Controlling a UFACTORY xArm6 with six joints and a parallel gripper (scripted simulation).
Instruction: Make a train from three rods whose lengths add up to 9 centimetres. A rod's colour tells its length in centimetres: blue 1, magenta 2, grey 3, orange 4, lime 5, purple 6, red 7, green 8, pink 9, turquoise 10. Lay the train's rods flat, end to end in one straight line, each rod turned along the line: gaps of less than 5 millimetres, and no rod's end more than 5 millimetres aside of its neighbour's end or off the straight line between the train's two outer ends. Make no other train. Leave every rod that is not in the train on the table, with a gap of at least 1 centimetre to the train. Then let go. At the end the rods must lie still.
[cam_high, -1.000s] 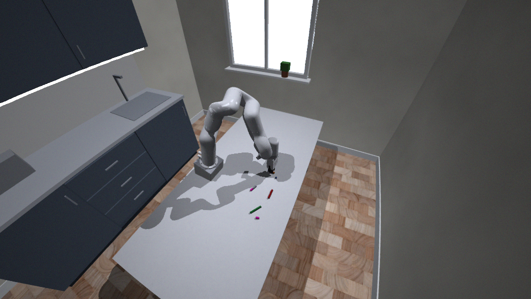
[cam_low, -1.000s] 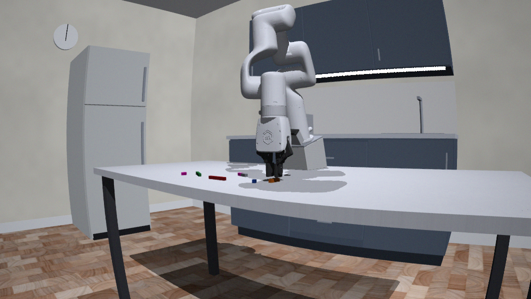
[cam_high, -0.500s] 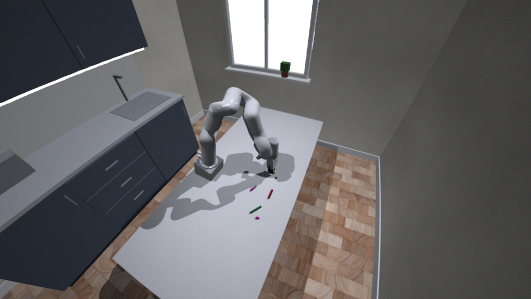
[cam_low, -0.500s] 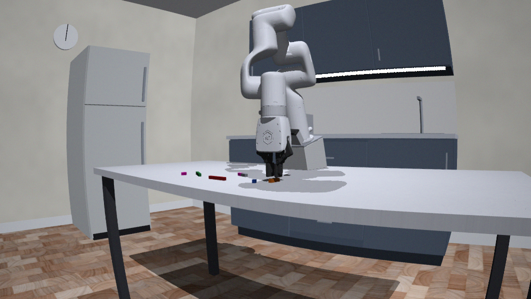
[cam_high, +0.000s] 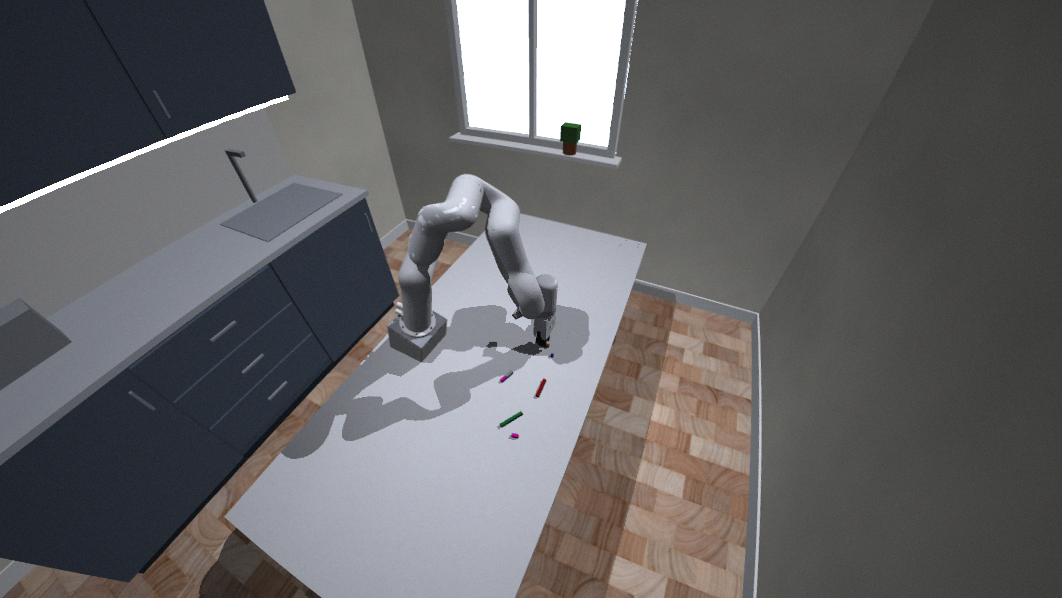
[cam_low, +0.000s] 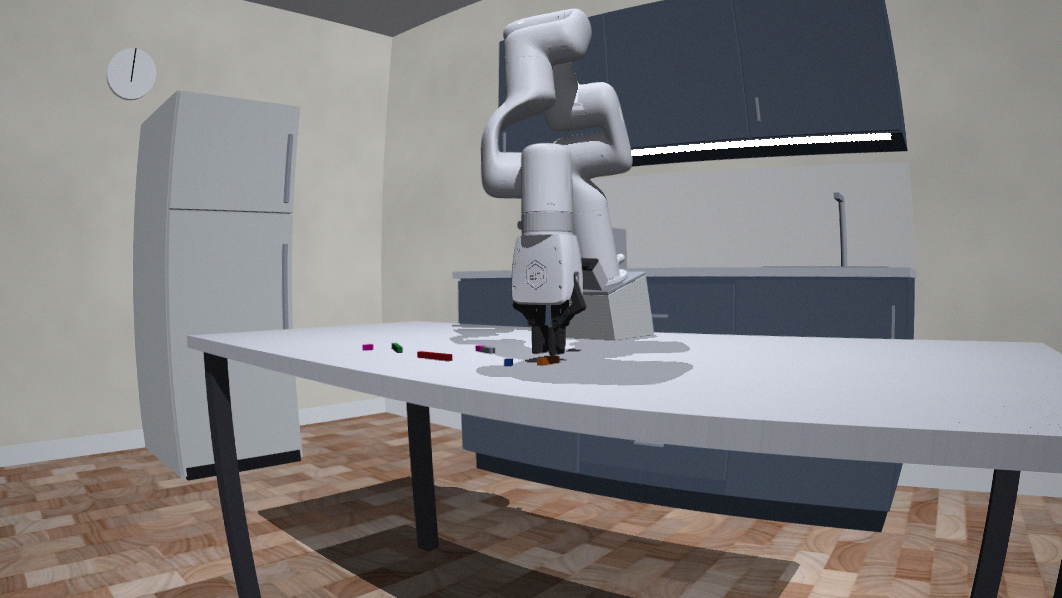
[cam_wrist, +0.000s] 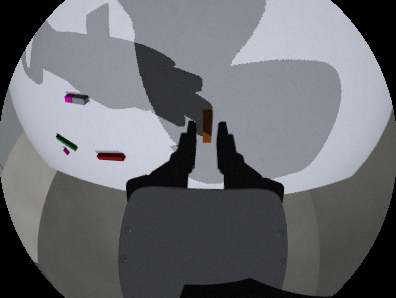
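"One orange rod (cam_high: 548, 345) (cam_low: 543, 361) (cam_wrist: 207, 136): location?"

"Flat on table (cam_high: 416, 505) (cam_low: 743, 378) (cam_wrist: 135, 135), between parted, empty jaws."

"Handling?"

"Centre fingers low, close squarely; then align with magenta-grey pair (cam_high: 506, 377) (cam_low: 484, 349) (cam_wrist: 76, 99)."
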